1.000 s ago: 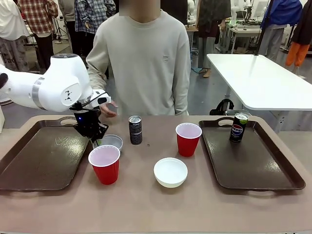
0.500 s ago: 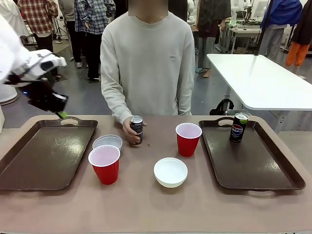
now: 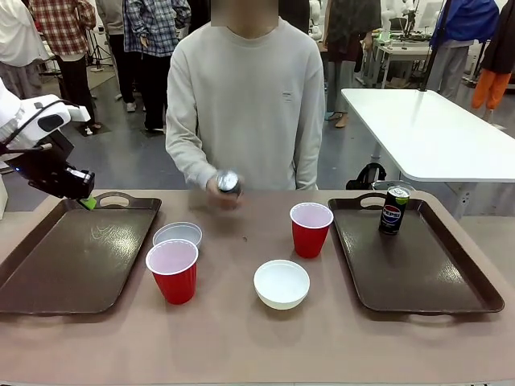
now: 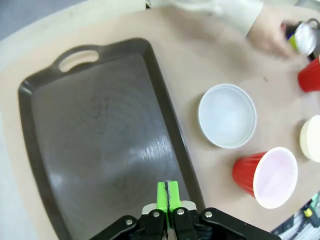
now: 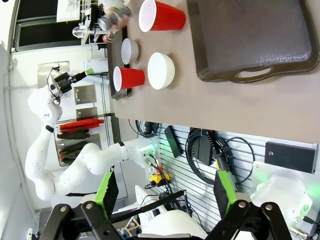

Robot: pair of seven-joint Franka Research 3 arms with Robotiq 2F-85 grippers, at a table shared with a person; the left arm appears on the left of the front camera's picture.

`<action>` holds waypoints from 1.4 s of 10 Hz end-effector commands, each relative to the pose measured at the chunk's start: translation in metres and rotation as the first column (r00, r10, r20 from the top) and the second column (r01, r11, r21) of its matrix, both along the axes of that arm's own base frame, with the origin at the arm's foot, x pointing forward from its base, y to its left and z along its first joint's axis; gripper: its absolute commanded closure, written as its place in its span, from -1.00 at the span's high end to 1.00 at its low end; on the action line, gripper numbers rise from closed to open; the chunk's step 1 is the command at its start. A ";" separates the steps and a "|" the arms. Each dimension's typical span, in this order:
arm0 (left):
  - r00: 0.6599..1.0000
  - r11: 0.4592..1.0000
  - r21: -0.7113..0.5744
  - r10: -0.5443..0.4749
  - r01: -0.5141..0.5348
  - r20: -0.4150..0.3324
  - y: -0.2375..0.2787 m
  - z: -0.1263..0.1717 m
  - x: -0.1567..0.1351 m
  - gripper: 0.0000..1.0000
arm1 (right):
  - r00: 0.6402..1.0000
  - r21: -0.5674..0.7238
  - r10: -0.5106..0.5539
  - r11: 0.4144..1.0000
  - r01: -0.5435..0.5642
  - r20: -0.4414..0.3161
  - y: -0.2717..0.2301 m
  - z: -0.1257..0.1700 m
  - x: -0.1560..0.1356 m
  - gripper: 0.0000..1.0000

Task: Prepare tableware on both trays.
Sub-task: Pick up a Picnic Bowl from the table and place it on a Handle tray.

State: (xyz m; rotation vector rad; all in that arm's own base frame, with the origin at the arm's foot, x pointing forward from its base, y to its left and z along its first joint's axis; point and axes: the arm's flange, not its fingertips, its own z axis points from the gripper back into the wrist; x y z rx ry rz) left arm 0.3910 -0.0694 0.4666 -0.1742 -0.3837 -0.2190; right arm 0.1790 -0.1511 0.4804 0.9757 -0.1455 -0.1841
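Front view: holds the left hand [image 3: 87, 203], pressed together and empty, above the far end of the left tray [image 3: 72, 261], probably leaving worktop [image 3: 241, 342] room for the person [image 3: 249, 104] gripping a can [image 3: 228, 182].

Left arm [image 3: 36, 133] comes in at the left edge, wrist bent, left gripper [image 3: 87, 203] angled down and toward the middle. In its wrist view the left gripper [image 4: 168, 194] has its green pads pressed together, nothing between. Right gripper [image 5: 166, 192] has fingers spread wide, empty. Person's hand [image 3: 221, 191] is at waist height, curled, blurred.
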 end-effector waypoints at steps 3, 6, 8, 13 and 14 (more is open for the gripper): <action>1.000 1.000 -0.002 -0.005 0.005 -0.004 -0.001 -0.002 0.001 -1.00 | 1.000 0.014 0.013 1.000 -0.013 0.016 0.000 0.001 0.000 1.00; 1.000 1.000 0.016 -0.023 0.023 -0.006 -0.007 -0.007 0.004 -0.99 | 1.000 0.014 0.013 1.000 -0.013 0.016 0.000 0.001 0.000 1.00; 0.999 0.999 0.032 -0.042 0.042 0.002 -0.016 -0.009 0.003 -0.99 | 1.000 0.014 0.013 1.000 -0.013 0.016 0.000 0.001 0.000 1.00; 0.988 0.980 0.139 -0.150 0.143 0.037 -0.027 -0.017 -0.052 -0.20 | 1.000 0.014 0.013 1.000 -0.013 0.016 0.000 0.001 0.000 1.00; 0.982 0.974 0.147 -0.182 0.172 0.057 -0.024 -0.021 -0.070 -0.57 | 1.000 0.014 0.013 1.000 -0.013 0.016 0.000 0.001 0.000 1.00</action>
